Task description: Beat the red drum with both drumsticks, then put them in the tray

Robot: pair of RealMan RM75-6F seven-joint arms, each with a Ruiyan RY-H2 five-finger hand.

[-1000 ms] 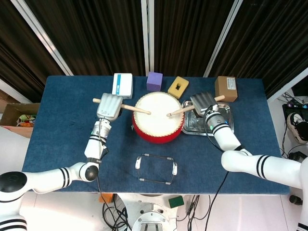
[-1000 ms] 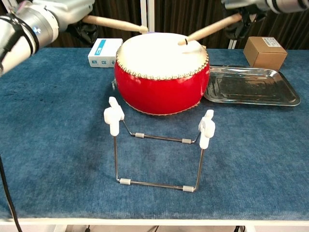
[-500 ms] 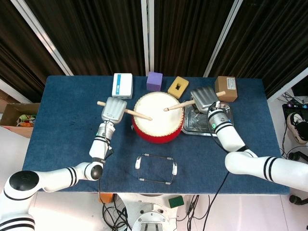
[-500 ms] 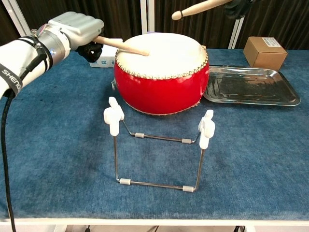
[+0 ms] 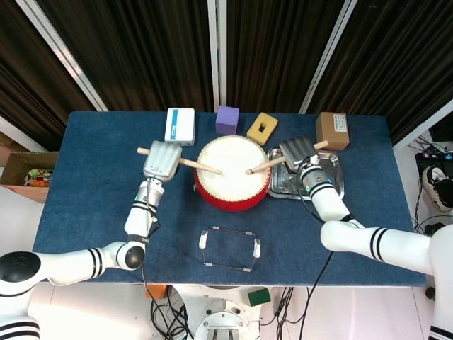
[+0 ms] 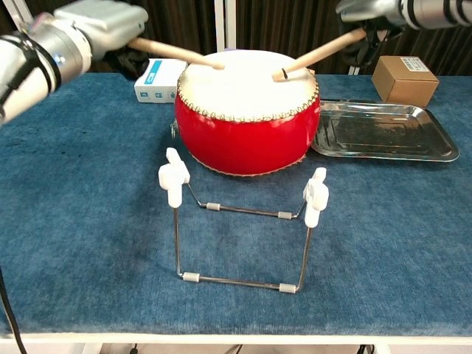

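Note:
The red drum (image 5: 232,185) (image 6: 247,133) with its white skin stands mid-table. My left hand (image 5: 161,159) (image 6: 103,23) grips a wooden drumstick (image 5: 198,167) (image 6: 177,53) whose tip hovers just above the skin's left part. On the other side, my right hand (image 5: 299,151) (image 6: 372,9) grips the second drumstick (image 5: 265,165) (image 6: 317,54); its tip rests on the skin's right part. The steel tray (image 5: 331,183) (image 6: 380,131) lies right of the drum, under the right hand, with nothing in it.
A wire stand (image 5: 230,249) (image 6: 243,221) with white clips sits in front of the drum. Behind the drum are a white-blue box (image 5: 180,125) (image 6: 156,80), a purple block (image 5: 227,120), a yellow block (image 5: 262,128) and a cardboard box (image 5: 333,130) (image 6: 405,80).
The right drumstick came down from high above onto the drum skin. The left drumstick lifted off the skin, and the left hand rose a little.

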